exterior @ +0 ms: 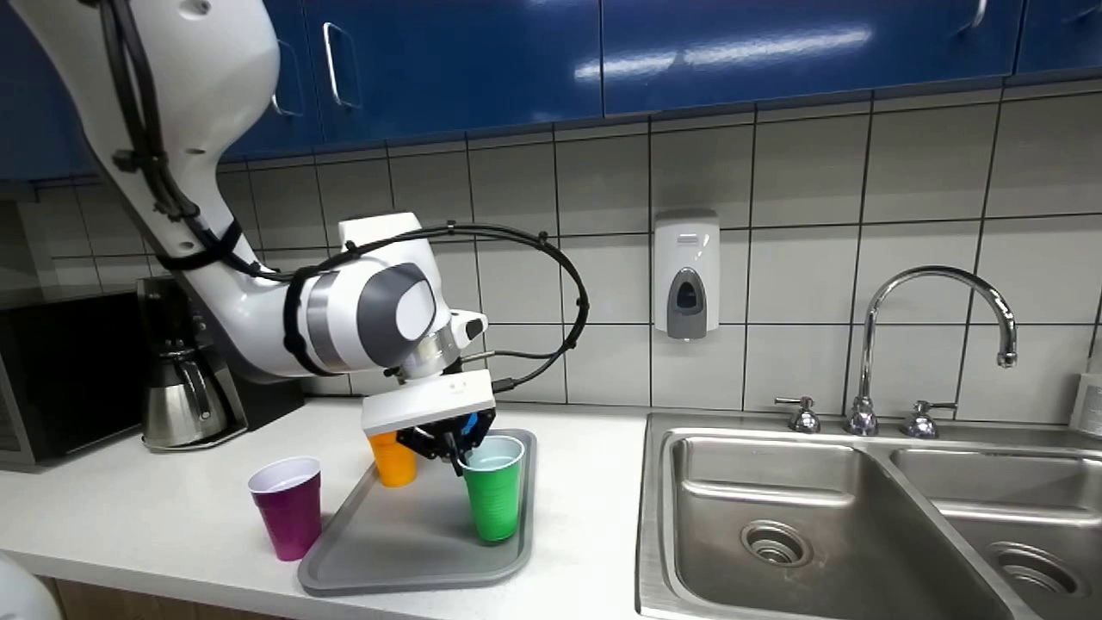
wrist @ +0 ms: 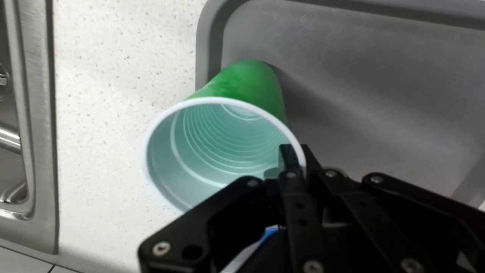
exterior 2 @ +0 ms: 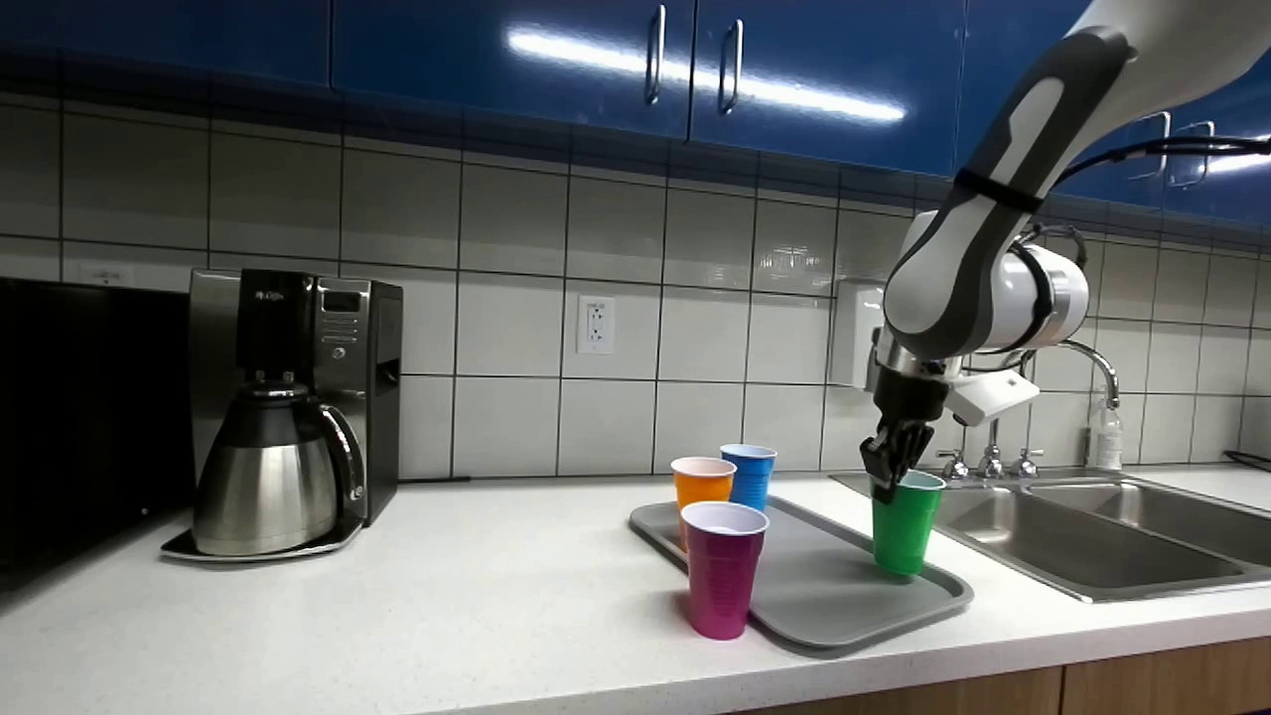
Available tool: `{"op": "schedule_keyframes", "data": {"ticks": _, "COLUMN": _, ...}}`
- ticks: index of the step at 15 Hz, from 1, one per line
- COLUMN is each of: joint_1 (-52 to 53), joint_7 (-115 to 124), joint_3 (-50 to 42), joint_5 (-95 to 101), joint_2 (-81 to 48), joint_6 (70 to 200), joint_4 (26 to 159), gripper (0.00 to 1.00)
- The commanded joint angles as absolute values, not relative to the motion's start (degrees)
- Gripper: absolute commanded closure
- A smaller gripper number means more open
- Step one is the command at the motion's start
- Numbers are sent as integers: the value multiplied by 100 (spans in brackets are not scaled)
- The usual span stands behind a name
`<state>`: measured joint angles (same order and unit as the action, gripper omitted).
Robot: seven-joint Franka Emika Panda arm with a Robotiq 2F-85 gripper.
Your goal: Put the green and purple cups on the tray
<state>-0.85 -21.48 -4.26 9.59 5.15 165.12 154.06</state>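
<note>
The green cup (exterior: 497, 499) is at the sink-side end of the grey tray (exterior: 413, 538), slightly tilted. Its base is at or just above the tray surface; I cannot tell whether it touches. My gripper (exterior: 459, 463) is shut on the cup's rim. In the wrist view, one finger of the gripper (wrist: 297, 159) is inside the green cup (wrist: 250, 81) and one outside. The purple cup (exterior: 293, 517) stands upright on the counter beside the tray. Both cups and the tray also show in an exterior view: green cup (exterior 2: 906, 531), purple cup (exterior 2: 721, 576), tray (exterior 2: 844, 601).
An orange cup (exterior 2: 702, 482) and a blue cup (exterior 2: 752, 479) stand at the tray's back end. A steel sink (exterior: 779, 525) with a faucet (exterior: 869, 344) is beside the tray. A coffee maker (exterior 2: 298, 417) stands at the far side of the counter.
</note>
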Motion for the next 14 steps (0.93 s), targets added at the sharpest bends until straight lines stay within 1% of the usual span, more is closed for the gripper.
{"op": "schedule_keyframes", "data": {"ticks": 1, "joint_1": -136, "joint_7": -2016, "joint_3": -361, "joint_5": 1131, "joint_2": 628, "joint_6": 16609, "joint_4": 15522, "gripper": 99}}
{"op": "schedule_keyframes", "data": {"ticks": 2, "joint_1": -143, "joint_7": -2012, "joint_3": -360, "joint_5": 1155, "joint_2": 627, "joint_6": 16615, "joint_4": 15524, "gripper": 70}}
{"op": "schedule_keyframes", "data": {"ticks": 3, "joint_1": -148, "joint_7": -2002, "joint_3": -359, "joint_5": 1167, "joint_2": 626, "joint_6": 16614, "joint_4": 15525, "gripper": 68}}
{"op": "schedule_keyframes", "data": {"ticks": 5, "joint_1": -163, "joint_7": -1985, "joint_3": -359, "joint_5": 1224, "joint_2": 624, "joint_6": 16606, "joint_4": 15528, "gripper": 55}}
{"op": "schedule_keyframes", "data": {"ticks": 11, "joint_1": -104, "joint_7": -2051, "joint_3": -379, "joint_5": 1089, "joint_2": 734, "joint_6": 16513, "joint_4": 15554, "gripper": 11}}
{"op": "schedule_keyframes", "data": {"ticks": 12, "joint_1": -64, "joint_7": -2111, "joint_3": -395, "joint_5": 931, "joint_2": 777, "joint_6": 16462, "joint_4": 15563, "gripper": 2}}
{"op": "schedule_keyframes", "data": {"ticks": 14, "joint_1": 2, "joint_7": -2187, "joint_3": -420, "joint_5": 631, "joint_2": 913, "joint_6": 16357, "joint_4": 15590, "gripper": 0}}
